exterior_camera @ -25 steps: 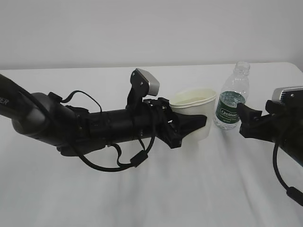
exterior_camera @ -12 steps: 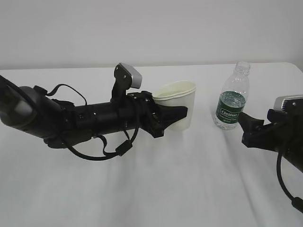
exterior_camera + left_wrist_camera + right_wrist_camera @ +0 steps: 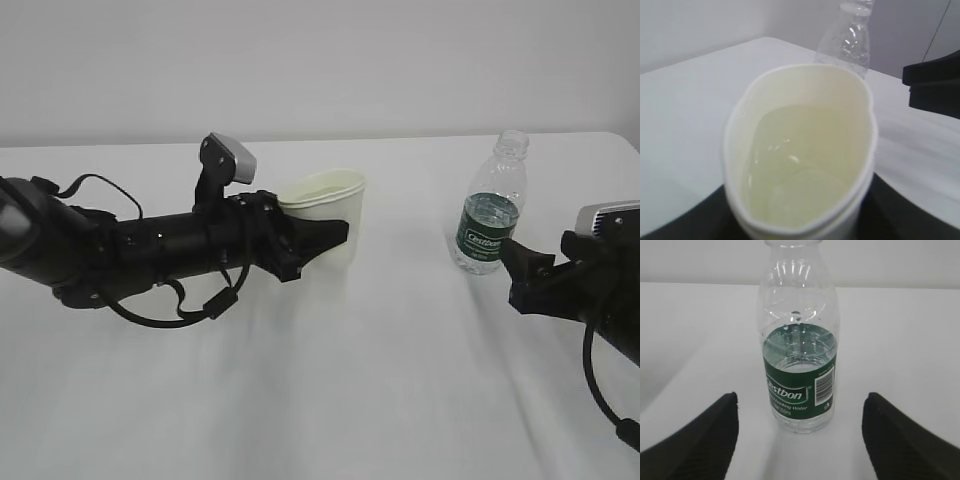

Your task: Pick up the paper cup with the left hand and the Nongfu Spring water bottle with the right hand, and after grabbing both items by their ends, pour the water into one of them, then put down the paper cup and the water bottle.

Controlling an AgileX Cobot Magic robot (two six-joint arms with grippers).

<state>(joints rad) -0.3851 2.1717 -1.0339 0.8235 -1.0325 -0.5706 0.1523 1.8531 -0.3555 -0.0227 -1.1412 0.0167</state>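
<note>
Water filled the squeezed white tapered paper cup [image 3: 325,213], grasped by the black left hand [image 3: 318,236] mid-desk [image 3: 330,400]. Near the right edge, the black right hand [image 3: 520,268] gaped, released, before the upright clear ribbed green-labelled C'estbon water bottle [image 3: 492,205].

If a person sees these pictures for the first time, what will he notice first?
Probably the left hand, reaching in from the left and clamped on the paper cup, whose rim is squeezed oval with water inside. Next, the water bottle standing upright at the right on the white table, with the open right hand just before it.

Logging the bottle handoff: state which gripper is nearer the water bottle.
Right. The right gripper sits open just in front of the water bottle, not touching it; the left gripper is well off to its left, clamped on the paper cup.
</note>
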